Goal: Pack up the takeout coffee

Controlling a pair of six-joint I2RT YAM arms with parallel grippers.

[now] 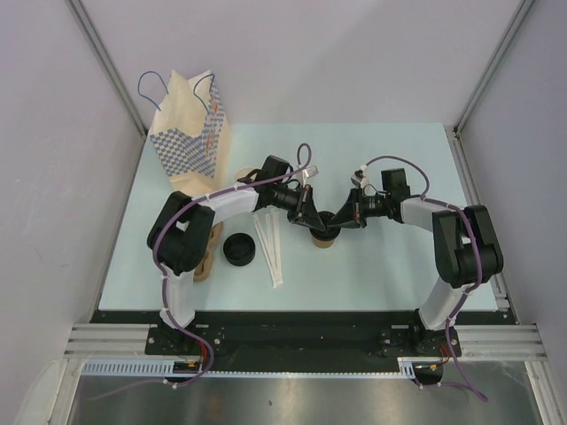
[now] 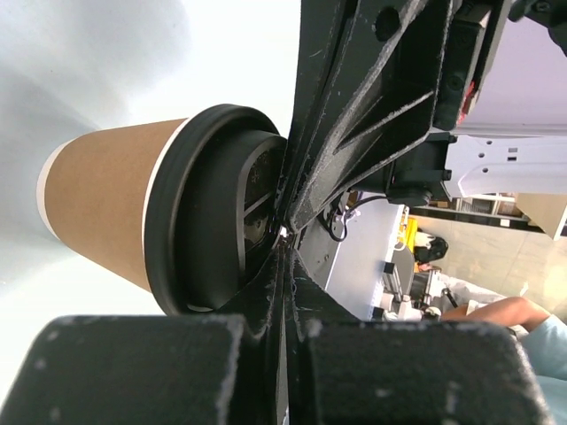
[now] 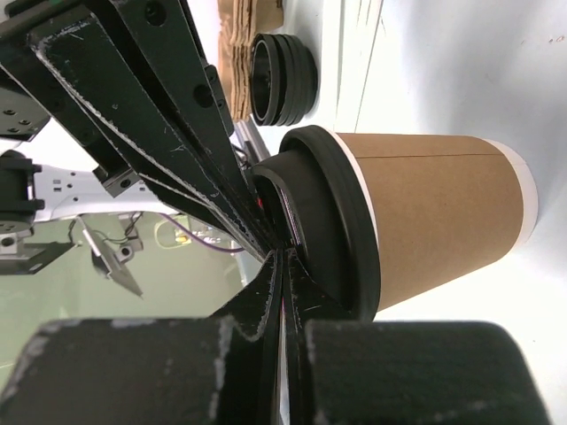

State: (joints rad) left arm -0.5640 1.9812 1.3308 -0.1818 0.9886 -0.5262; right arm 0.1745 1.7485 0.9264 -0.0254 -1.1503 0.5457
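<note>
Beneath left gripper [image 2: 282, 233], takeout coffee [image 2: 111, 208]

Table: table [image 1: 399, 266] with a pale blue-green matte top, centre of the frame.
Back wall: back wall [image 1: 301, 53], a plain light grey panel, upper centre.
Side walls: left wall [image 1: 53, 177] and right wall [image 1: 532, 159], light grey.
Frame posts: aluminium frame posts [image 1: 106, 62], upper left and upper right, meeting the table's far corners.
Front rail: front rail [image 1: 106, 341], aluminium, lower frame.
Bottom edge: brushed metal sheet [image 1: 301, 403].
Light: even, diffuse; soft shadows.
</note>
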